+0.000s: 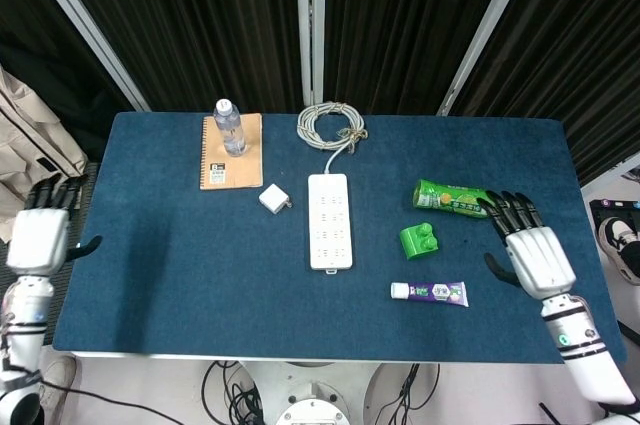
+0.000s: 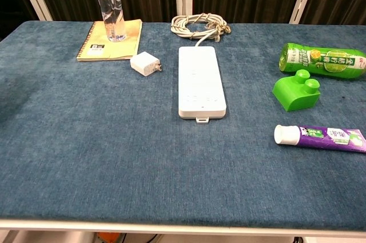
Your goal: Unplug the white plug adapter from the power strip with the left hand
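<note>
Adapter (image 2: 145,63), white, prongs rightward

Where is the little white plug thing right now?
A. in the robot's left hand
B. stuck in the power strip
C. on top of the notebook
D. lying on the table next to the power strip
D: the white plug adapter lies on the blue table, apart from the power strip, with neither hand touching it.

White plug adapter (image 2: 144,63) and power strip (image 2: 199,80) on blue table (image 2: 114,157); green bottle (image 2: 321,60)
</note>
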